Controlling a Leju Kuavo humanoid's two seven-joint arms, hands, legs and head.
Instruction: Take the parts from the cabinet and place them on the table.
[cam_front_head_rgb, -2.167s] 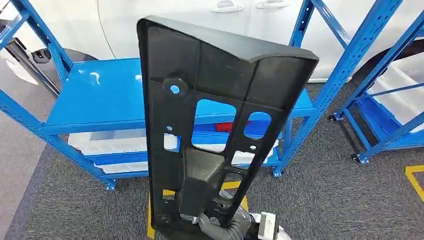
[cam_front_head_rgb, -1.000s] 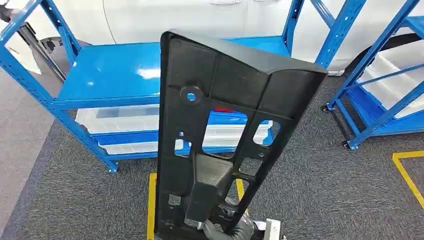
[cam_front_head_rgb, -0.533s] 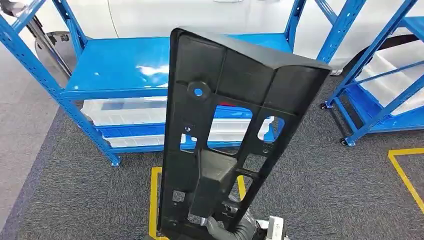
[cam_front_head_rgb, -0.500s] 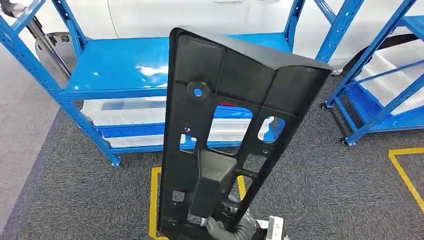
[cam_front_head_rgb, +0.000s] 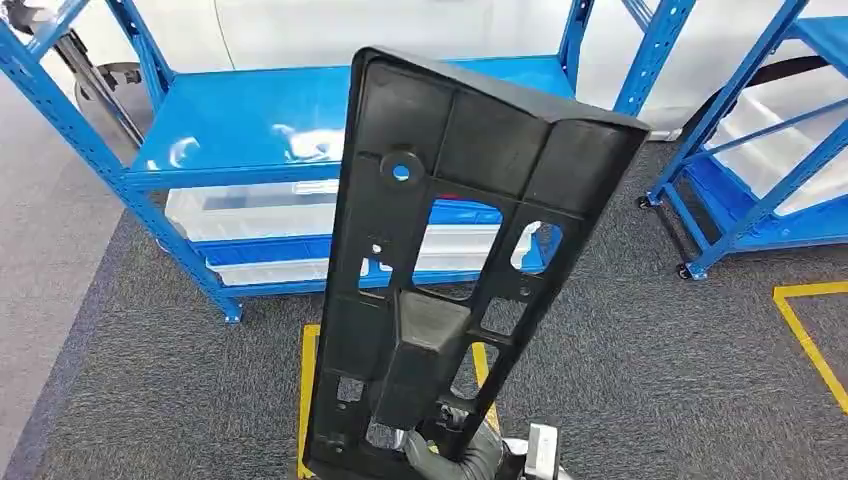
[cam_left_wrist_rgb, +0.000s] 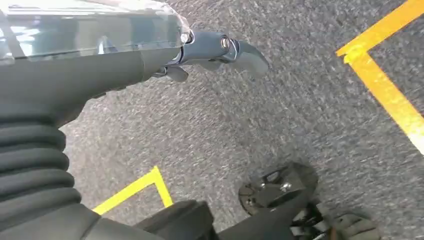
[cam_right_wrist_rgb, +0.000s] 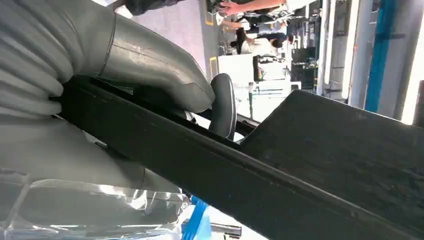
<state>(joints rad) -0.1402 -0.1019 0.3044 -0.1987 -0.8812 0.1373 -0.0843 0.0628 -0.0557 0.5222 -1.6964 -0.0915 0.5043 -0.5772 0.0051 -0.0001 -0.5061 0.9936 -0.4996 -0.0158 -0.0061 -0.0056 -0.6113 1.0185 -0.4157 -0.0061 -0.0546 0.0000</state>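
A long black plastic part (cam_front_head_rgb: 470, 200) with cut-outs and a raised block stands upright in front of me in the head view. My right hand (cam_front_head_rgb: 450, 455) grips its lower end at the bottom edge of the picture. In the right wrist view the thumb and fingers of the right hand (cam_right_wrist_rgb: 150, 65) clamp the part's (cam_right_wrist_rgb: 325, 165) dark rim. My left hand (cam_left_wrist_rgb: 100, 60) hangs over the grey carpet with nothing in it, its fingers (cam_left_wrist_rgb: 220, 47) stretched out.
A blue metal rack (cam_front_head_rgb: 240, 110) stands ahead with clear bins (cam_front_head_rgb: 250, 210) on its lower shelves. A second blue rack (cam_front_head_rgb: 760, 150) on castors is at the right. Yellow tape lines (cam_front_head_rgb: 305, 400) mark the carpet. A white car body (cam_front_head_rgb: 350, 30) is behind the racks.
The whole view has shifted, so the camera has moved relative to the rack. The black part stays upright in my right hand, now a little further right in the picture.
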